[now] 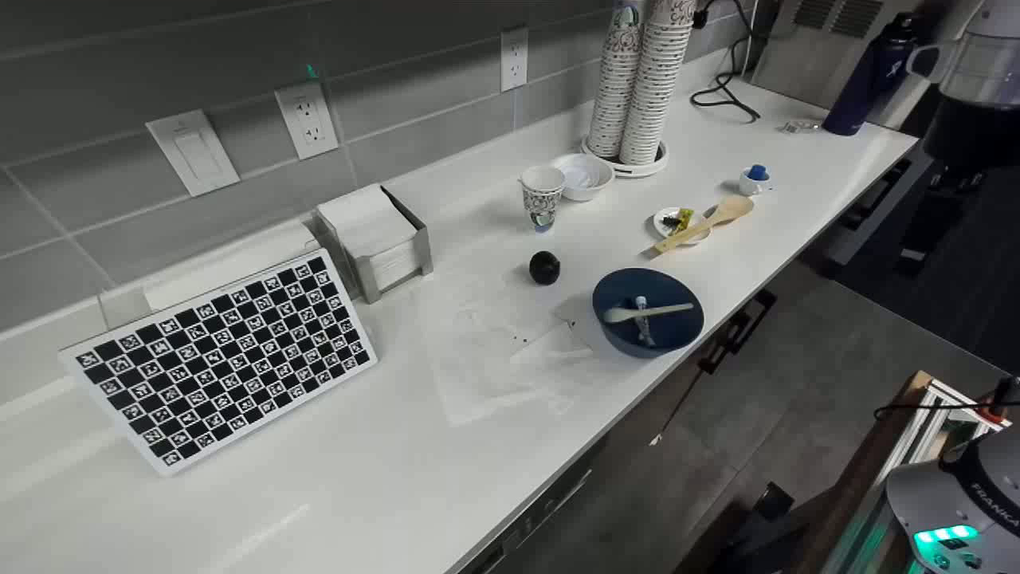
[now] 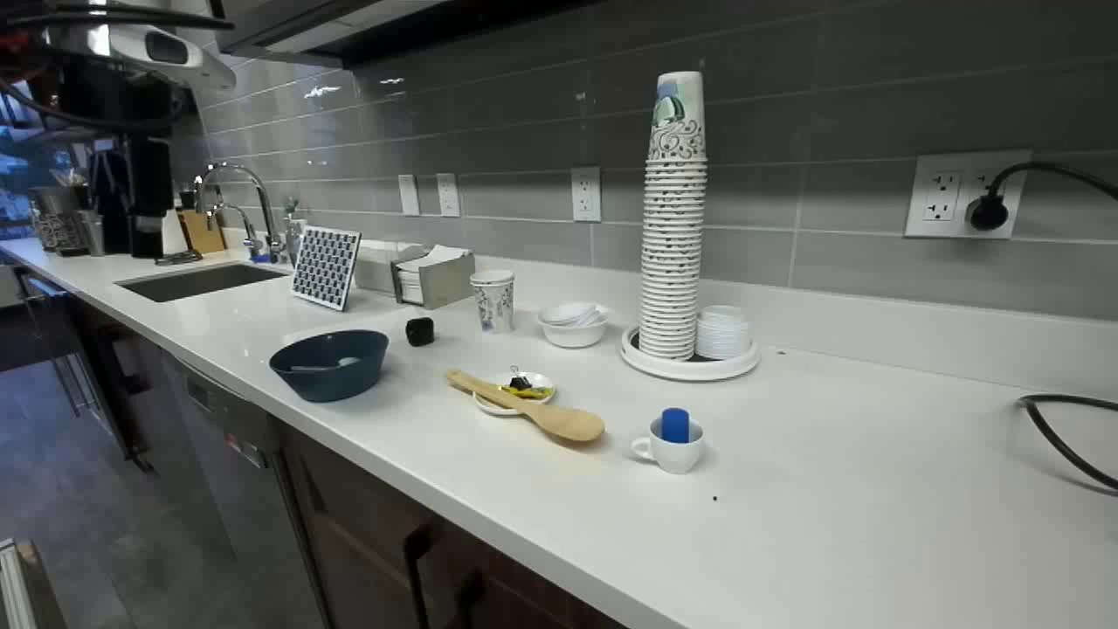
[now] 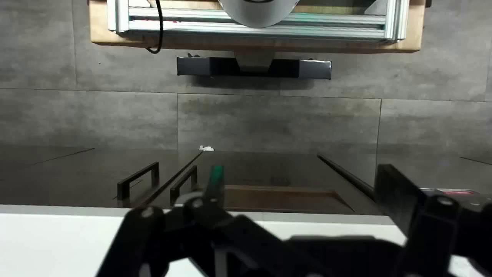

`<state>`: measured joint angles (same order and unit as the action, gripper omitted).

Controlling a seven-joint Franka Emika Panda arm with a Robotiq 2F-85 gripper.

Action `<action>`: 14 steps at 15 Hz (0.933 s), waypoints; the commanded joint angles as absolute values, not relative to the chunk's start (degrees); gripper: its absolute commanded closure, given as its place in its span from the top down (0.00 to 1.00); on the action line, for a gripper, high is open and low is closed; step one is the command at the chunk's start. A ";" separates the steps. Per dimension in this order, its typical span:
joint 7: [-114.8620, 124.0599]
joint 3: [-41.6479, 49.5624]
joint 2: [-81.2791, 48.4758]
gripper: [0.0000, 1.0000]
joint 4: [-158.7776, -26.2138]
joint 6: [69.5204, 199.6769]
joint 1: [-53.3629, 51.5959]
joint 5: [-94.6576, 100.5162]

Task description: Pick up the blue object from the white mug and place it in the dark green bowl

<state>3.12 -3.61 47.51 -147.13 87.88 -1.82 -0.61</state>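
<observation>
The blue object [image 1: 757, 171] stands in the small white mug [image 1: 753, 184], its blue end above the rim and the rest hidden. In an exterior view, the blue object [image 2: 675, 425] and mug [image 2: 676, 457] show nearer, with the handle to the left. The dark green bowl [image 1: 665, 287] is at the counter's front edge, holding a pale spoon and a clear wrapped item; it also shows in an exterior view [image 2: 327, 384]. My gripper [image 3: 301, 169] is open and empty, raised high over the counter's front edge, away from the mug. It shows dark in an exterior view [image 2: 131, 196].
A wooden spoon [image 2: 568, 425] rests across a small plate [image 2: 489, 404] between bowl and mug. Behind stand a paper cup [image 2: 494, 306], a white bowl [image 2: 572, 334] and tall cup stacks [image 2: 672, 262]. A black round object [image 1: 545, 268] and a checkered board [image 1: 223, 359] are also there.
</observation>
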 commanded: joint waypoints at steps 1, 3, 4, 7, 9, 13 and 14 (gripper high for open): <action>3.17 -3.56 47.47 1.00 -147.04 87.80 -1.90 -0.57; 3.17 -3.56 47.47 1.00 -147.04 87.80 -1.90 -0.57; 3.17 -3.56 47.47 1.00 -147.04 87.81 -1.90 -0.57; 3.17 -3.56 47.47 1.00 -147.04 87.81 -1.90 -0.57; 5.44 -3.25 46.67 1.00 -146.97 89.91 -0.57 -1.22; 2.69 6.42 45.07 1.00 -145.16 97.96 5.70 0.72; 2.21 8.84 43.55 1.00 -144.11 100.50 7.43 1.07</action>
<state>4.74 2.75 47.17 -146.90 95.45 2.69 -0.17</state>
